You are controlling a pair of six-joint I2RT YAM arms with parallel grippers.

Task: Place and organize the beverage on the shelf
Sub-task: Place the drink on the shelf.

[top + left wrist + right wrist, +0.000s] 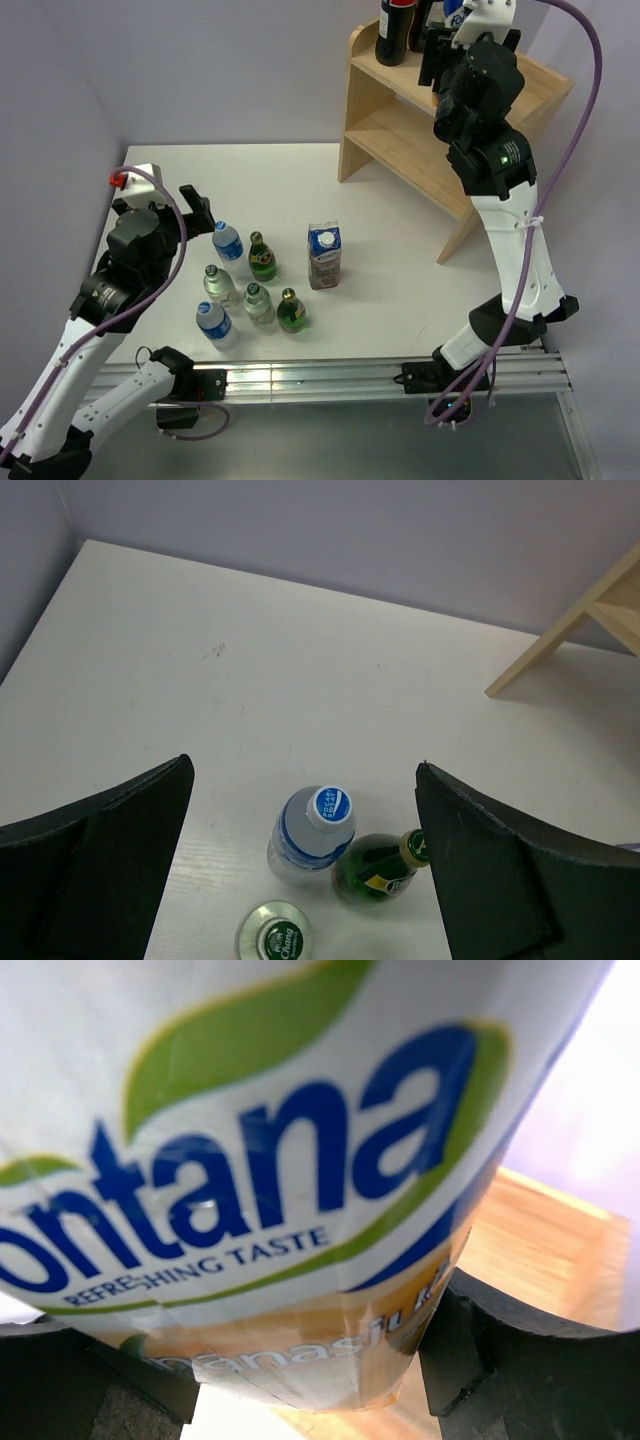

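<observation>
right gripper (310, 1385) clasps a juice carton (280, 1140) just over the shelf (545, 1250); left gripper (302, 772) gapes wide, a water bottle (312, 832) beneath it.

You see a shelf (400, 140) of pale matt wood with visible grain, a smooth matt counter (420, 290), glossy green glass bottles (262, 258), and a juice carton (280, 1160) of shiny printed card.
</observation>
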